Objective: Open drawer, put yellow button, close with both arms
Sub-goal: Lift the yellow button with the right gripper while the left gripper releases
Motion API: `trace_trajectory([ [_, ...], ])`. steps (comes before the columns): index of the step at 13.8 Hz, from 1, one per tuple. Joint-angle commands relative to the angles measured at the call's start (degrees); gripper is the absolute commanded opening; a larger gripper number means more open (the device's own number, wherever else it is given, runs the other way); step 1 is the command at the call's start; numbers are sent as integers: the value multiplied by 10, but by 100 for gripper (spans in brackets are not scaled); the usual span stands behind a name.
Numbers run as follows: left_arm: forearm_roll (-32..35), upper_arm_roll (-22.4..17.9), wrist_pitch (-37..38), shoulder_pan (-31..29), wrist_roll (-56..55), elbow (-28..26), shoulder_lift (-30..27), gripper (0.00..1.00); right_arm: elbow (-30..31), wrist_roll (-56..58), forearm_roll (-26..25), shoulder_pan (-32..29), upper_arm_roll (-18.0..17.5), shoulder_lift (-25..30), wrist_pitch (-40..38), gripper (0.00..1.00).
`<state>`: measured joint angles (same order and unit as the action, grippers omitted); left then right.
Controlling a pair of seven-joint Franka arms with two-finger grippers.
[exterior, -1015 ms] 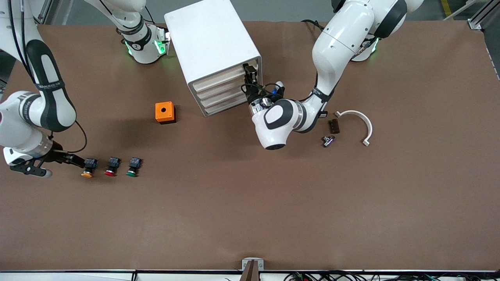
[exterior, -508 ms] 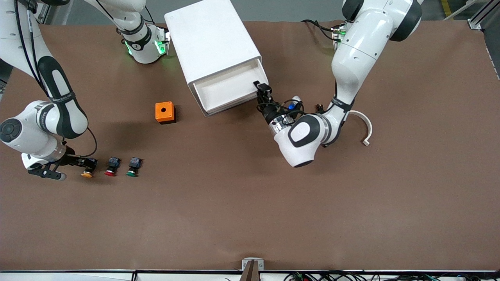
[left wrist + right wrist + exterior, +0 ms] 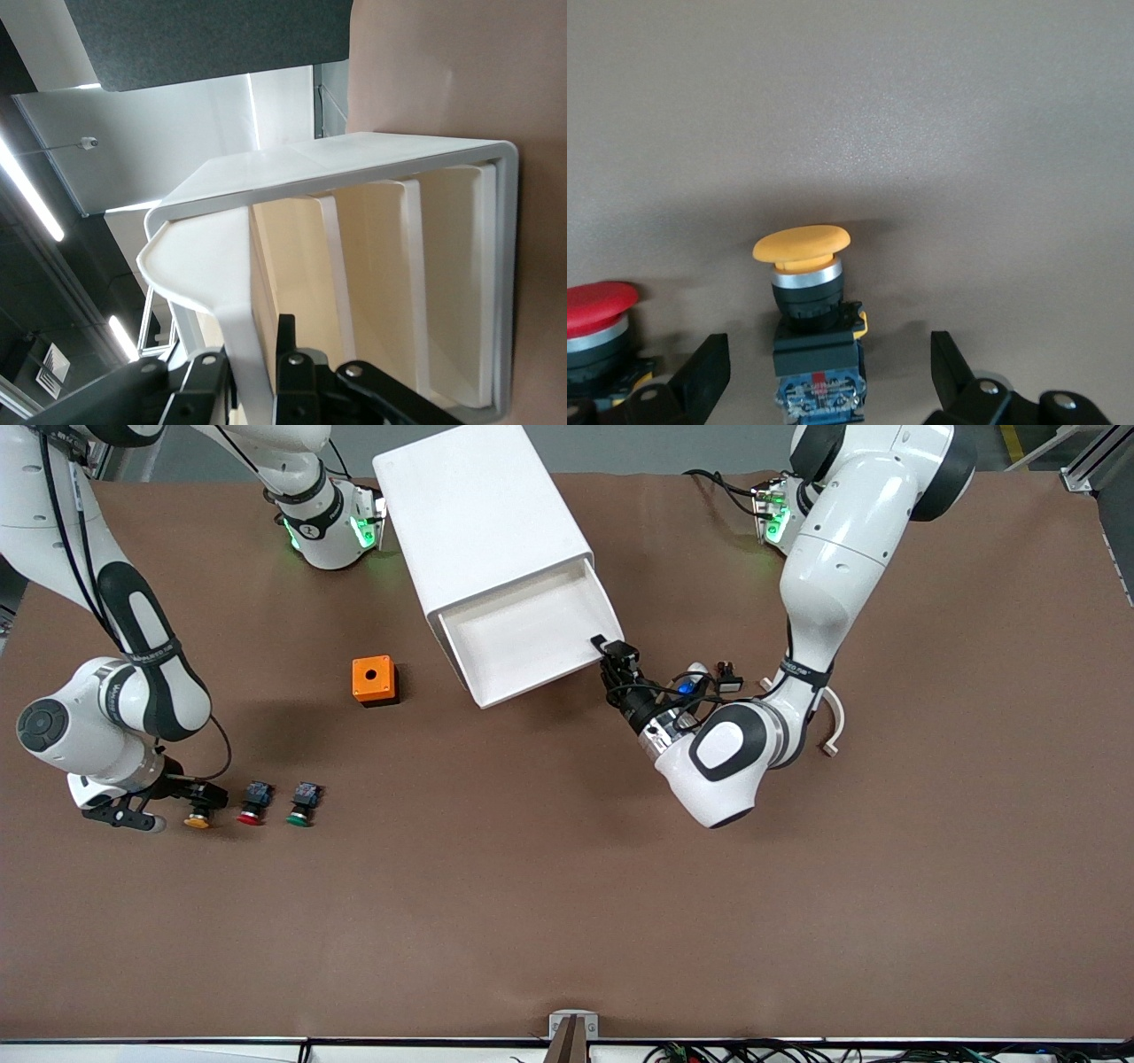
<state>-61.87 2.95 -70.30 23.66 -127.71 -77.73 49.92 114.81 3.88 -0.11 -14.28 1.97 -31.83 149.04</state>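
While the top drawer (image 3: 532,636) stands pulled out of the white cabinet (image 3: 483,518), the left gripper (image 3: 613,657) pinches its front corner and the yellow button (image 3: 198,815) sits on the table at the right arm's end, beside red-capped (image 3: 252,811) and green-capped (image 3: 300,811) buttons; the left wrist view shows black fingers (image 3: 285,354) clamped on the drawer's front lip (image 3: 235,328). Seen from the right wrist, the right gripper's (image 3: 828,363) fingers (image 3: 709,372) are spread either side of the button's body (image 3: 817,354)

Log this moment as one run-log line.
left gripper: shut on drawer front edge, drawer pulled out | right gripper: open, straddling yellow button on table | button not yet lifted
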Motion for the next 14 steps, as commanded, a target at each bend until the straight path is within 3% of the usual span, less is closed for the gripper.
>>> trace_trajectory([
  [1,3,-16,-4,-1,9,11,10,17,5,-7,0,-2,-6,5,0,64],
  [3,3,-16,-4,-2,14,11,10,23,5,-9,0,-2,-6,5,-3,8],
  [4,3,-16,-4,-2,20,11,10,29,4,-11,2,-1,-7,7,-15,0],
  [5,3,-16,-5,-2,21,11,9,38,2,-23,3,0,-8,10,-30,0],
  [6,3,-16,-7,-1,21,11,9,87,1,-33,2,3,-9,12,-36,0],
  [7,3,-16,-7,-1,24,12,9,100,1,-34,3,4,-9,19,-41,0],
  [10,-3,-14,-7,-11,60,22,5,100,-1,-49,3,11,-11,69,-114,0],
  [14,-48,-9,-6,-29,145,36,2,100,-1,-216,8,92,-13,186,-281,0],
])
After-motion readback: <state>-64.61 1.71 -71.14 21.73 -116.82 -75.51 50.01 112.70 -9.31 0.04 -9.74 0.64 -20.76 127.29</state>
